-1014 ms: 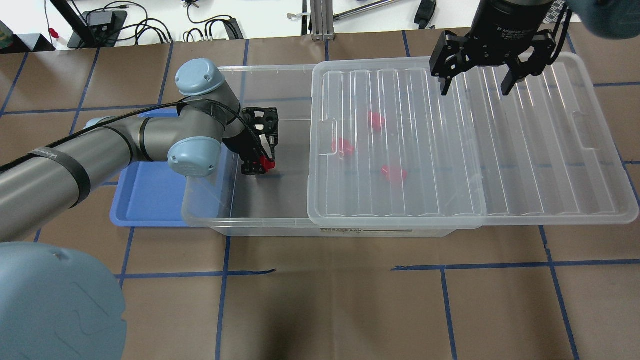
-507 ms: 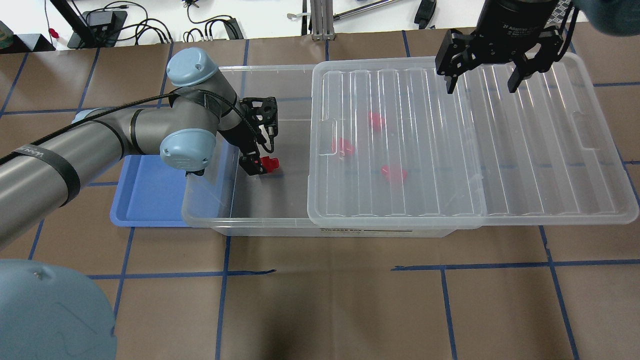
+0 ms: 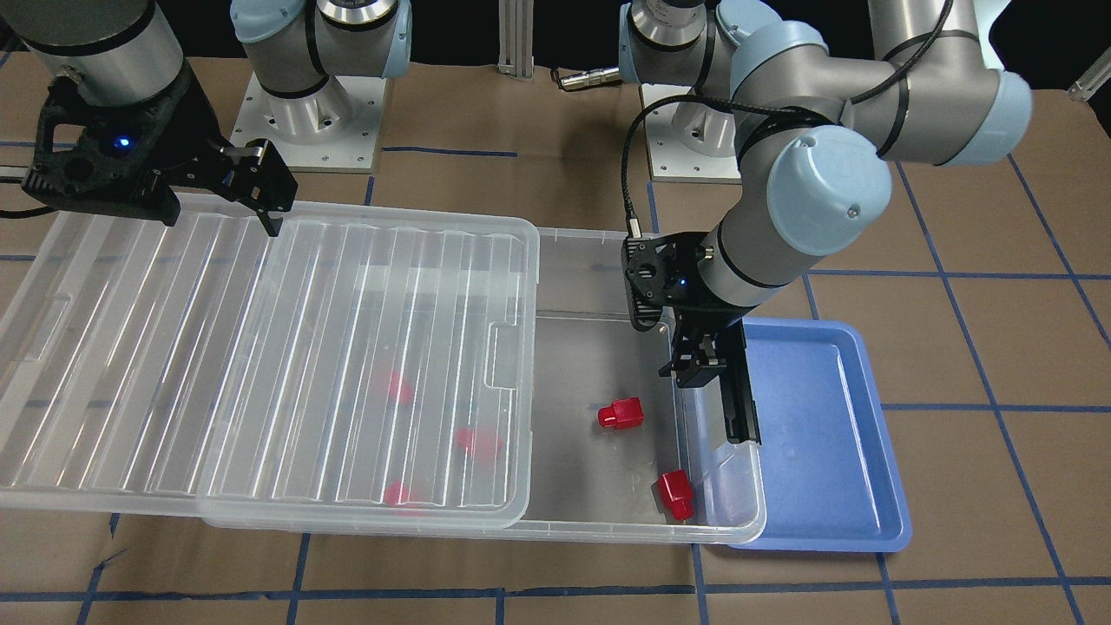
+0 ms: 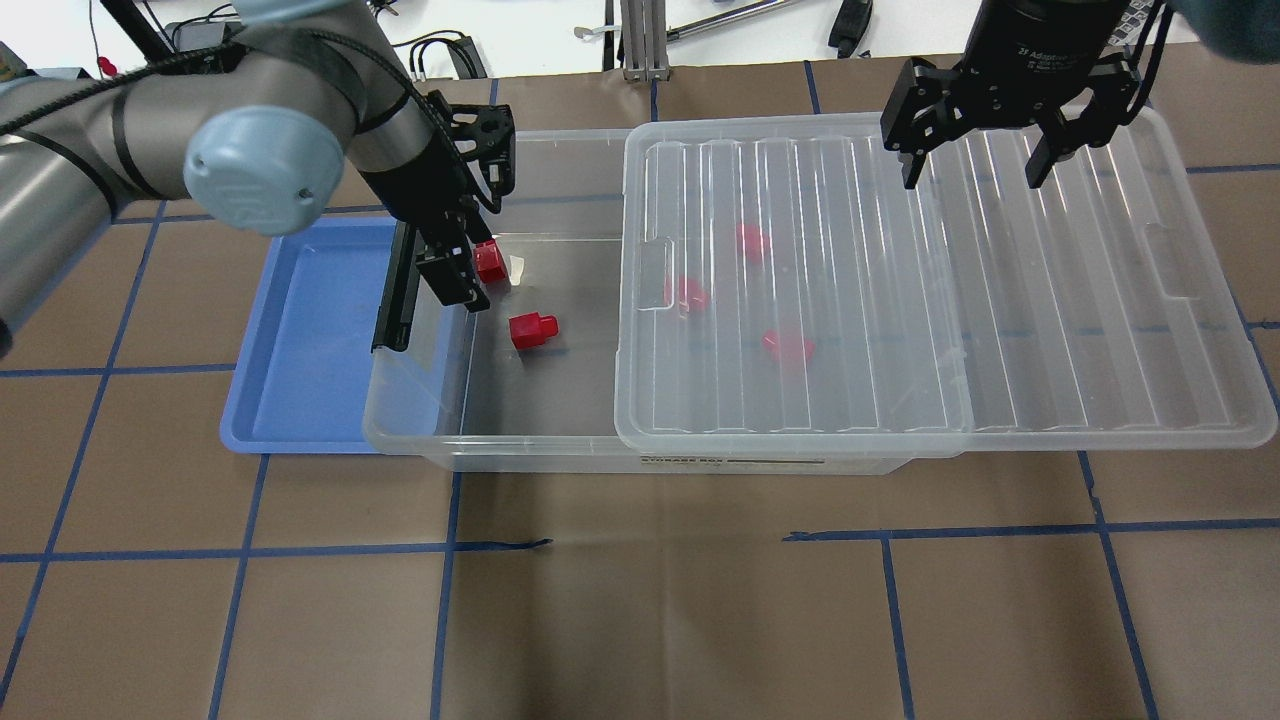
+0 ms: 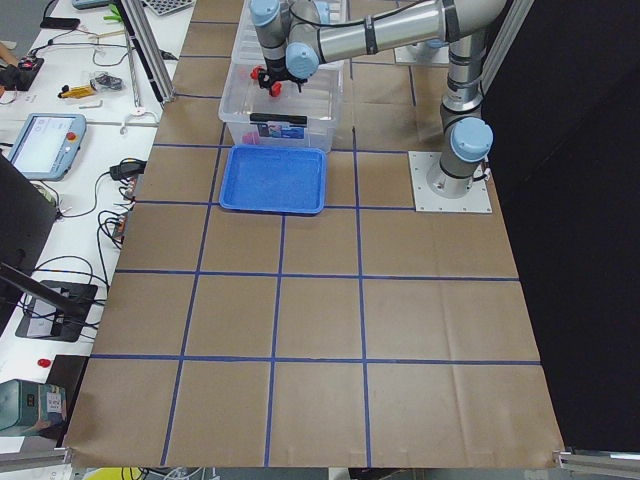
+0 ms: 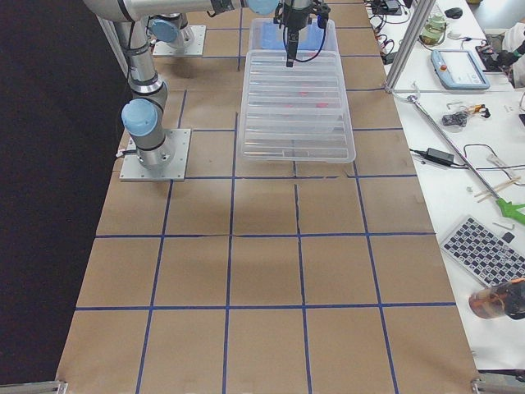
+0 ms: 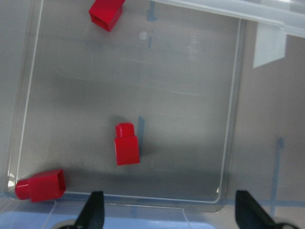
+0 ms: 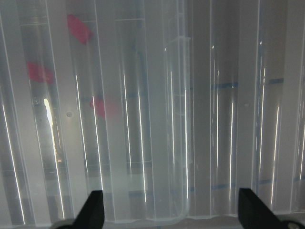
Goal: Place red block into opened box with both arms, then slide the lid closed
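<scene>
Across the worktop (image 3: 555,573) in the front-facing view, the left end effector (image 3: 697,360) hangs right of centre over the box (image 3: 581,469), close to the short wall next to the blue tray (image 3: 825,451). The red block (image 3: 621,414) lies free on the bare box floor, just lower left of that end effector and apart from it. A second red block (image 3: 675,493) sits by the box's lower right corner. The lid (image 3: 260,347) covers the left stretch of the box and overhangs well to the left, with three more red blocks (image 3: 477,443) showing blurred beneath it. Upper left, the right end effector (image 3: 215,204) hovers over the lid's far edge.

Overhead now: the left end effector is upper left, with the red block lying below and right of it. The right end effector is upper right, fingers spread above the ribbed lid.

Left wrist view: both fingertips (image 7: 94,212) stand wide apart at the bottom edge, and they're empty! The red block lies mid-frame, stub pointing up.

Right wrist view: fingertips (image 8: 95,210) are wide apart too, with only ribbed lid between them and red smudges upper left.

Side views: both arms reach over the box at the top of the frame, too small to read the fingers.
</scene>
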Controlling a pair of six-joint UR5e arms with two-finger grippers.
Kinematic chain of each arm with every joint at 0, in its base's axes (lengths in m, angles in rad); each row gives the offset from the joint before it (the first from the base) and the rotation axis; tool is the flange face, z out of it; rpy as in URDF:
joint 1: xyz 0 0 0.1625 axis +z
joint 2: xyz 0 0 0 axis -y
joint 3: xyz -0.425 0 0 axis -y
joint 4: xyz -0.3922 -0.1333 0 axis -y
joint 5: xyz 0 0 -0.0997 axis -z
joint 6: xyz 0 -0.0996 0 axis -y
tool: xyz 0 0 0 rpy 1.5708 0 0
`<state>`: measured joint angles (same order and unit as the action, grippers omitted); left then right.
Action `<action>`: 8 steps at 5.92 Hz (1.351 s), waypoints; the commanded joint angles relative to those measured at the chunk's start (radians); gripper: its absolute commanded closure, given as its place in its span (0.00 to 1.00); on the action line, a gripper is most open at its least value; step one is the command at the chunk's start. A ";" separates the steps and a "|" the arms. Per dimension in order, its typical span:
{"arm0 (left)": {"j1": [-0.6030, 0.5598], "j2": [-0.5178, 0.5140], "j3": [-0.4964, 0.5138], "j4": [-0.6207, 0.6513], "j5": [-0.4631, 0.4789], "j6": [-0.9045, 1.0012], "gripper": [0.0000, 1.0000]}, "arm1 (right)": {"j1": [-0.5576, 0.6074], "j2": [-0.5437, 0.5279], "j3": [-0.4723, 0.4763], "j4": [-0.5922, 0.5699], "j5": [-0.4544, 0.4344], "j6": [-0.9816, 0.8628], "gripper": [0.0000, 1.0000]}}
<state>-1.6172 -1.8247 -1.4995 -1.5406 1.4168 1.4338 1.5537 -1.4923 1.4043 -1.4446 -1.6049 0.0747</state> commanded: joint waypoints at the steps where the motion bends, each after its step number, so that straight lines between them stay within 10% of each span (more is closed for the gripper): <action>1: 0.002 0.034 0.152 -0.241 0.021 -0.001 0.02 | -0.043 -0.008 0.001 0.004 -0.003 -0.001 0.00; 4: 0.014 0.126 0.141 -0.262 0.179 -0.171 0.02 | -0.169 -0.011 0.002 0.001 -0.039 -0.124 0.00; 8: 0.014 0.171 0.096 -0.089 0.208 -0.894 0.02 | -0.424 0.021 0.028 -0.017 -0.073 -0.470 0.00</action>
<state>-1.6046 -1.6500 -1.4005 -1.6881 1.6241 0.7363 1.1732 -1.4845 1.4207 -1.4602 -1.6600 -0.3431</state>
